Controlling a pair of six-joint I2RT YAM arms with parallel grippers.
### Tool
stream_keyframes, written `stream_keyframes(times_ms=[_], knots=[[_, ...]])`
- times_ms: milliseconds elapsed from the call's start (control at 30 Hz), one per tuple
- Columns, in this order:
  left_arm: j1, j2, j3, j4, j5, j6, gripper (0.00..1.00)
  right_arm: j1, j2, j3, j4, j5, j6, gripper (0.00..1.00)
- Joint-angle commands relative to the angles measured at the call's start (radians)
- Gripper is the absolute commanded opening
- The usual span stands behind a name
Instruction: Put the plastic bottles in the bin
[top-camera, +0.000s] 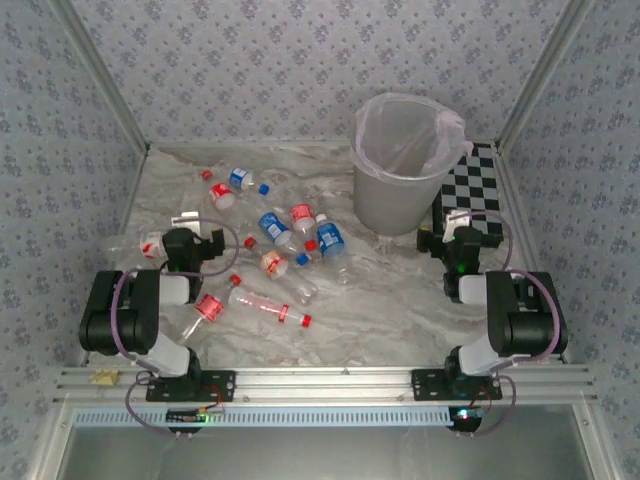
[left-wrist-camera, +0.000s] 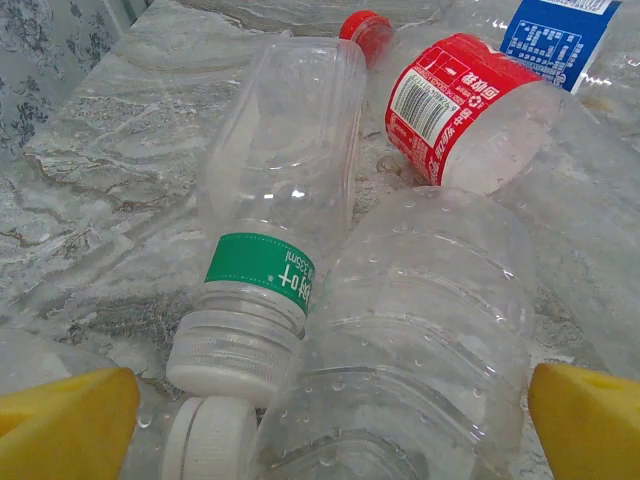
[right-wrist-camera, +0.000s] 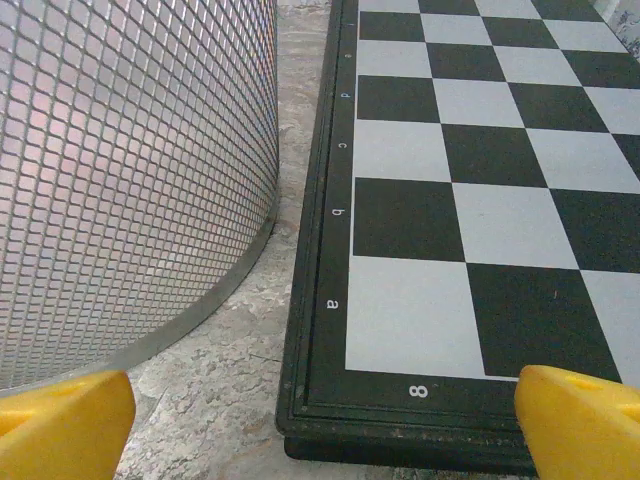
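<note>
A: What lies at the left of the marble table (top-camera: 390, 320)?
B: The left gripper (top-camera: 210, 243), jaws spread and empty, close to the plastic bottles (top-camera: 285, 240) scattered there.
A: And further right?
B: The bin (top-camera: 398, 190) stands upright, then the checkerboard (top-camera: 482, 185). The right gripper (top-camera: 455, 228) gapes, empty. Flowered wallpaper (top-camera: 250, 60) surrounds all.

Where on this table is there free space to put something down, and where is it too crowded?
Bare table lies in front of the bin, between the bottles and the right arm. A narrow strip separates bin and checkerboard. The left-centre is crowded with bottles.
</note>
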Motion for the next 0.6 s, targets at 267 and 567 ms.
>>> stream_keyframes(times_ms=[267, 567], knots=[[0.006, 0.009, 0.023, 0.039, 0.003, -0.016, 1.0, -0.005, 0.015, 0.019, 0.023, -0.007, -0.012, 1.0], [0.006, 0.009, 0.024, 0.035, 0.004, -0.016, 1.0, -0.011, 0.015, 0.021, 0.02, -0.02, -0.008, 1.0]])
